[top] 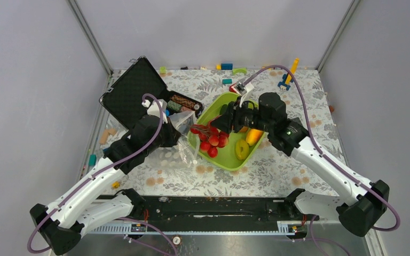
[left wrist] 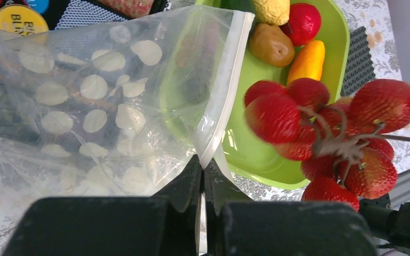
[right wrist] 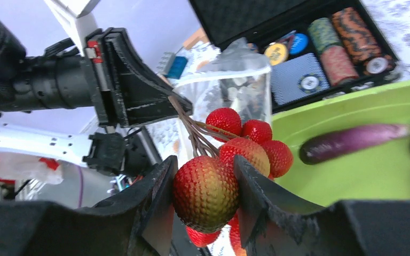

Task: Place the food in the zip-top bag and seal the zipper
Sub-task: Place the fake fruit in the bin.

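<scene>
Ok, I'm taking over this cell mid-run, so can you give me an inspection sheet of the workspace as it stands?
Surface: table under a floral cloth.
Job's things: zip-top bag held up by its zipper edge beside the green tray; strawberries outside the bag, near its mouth; eggplant, mango and other food in the tray.
Clutter: open black case of poker chips behind the bag; small blocks along the far edge.
Grippers: left gripper shut on the bag's edge; right gripper shut on one strawberry of the cluster.
Cables: purple cable looping along each arm.
Surroundings: grey walls on three sides; black rail at the front; a plastic bag with red items and other clutter beyond the table, past the left arm.
</scene>
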Tool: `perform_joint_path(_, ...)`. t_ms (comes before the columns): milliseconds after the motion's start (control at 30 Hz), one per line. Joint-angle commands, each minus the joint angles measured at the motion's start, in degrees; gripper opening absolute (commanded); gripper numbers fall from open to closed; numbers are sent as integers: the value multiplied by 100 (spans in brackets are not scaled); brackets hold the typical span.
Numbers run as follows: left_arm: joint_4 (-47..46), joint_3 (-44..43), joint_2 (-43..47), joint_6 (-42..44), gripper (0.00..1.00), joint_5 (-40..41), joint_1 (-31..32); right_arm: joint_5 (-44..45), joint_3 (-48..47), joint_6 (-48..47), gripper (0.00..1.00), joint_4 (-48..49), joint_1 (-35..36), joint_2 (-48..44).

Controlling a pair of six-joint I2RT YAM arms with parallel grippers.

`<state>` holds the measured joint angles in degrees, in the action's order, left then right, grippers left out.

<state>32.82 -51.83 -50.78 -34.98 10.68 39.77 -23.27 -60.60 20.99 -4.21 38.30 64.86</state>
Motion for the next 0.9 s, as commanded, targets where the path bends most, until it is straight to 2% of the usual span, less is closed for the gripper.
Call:
perform_joint_path(0,-457,54,-4,-36,0,-511,-24,-642,-300,234,0,713,139,248)
perform_joint_path(367,-668,160,108,-61,0,-1182,-28,-383,-323,390,0,977,280,878)
perform_joint_path(533,-457,147,59,-81,0,-837,-24,411,-173,2,0,473,275,424)
perform_joint_path(700,-317,128,7,-99,0,-479,-22,1477,61,-39,0,-479,205,-237)
perform_joint_path(867,-186,77,-87,-66,0,-329,-32,1490,288,114,0,-866,93,-471)
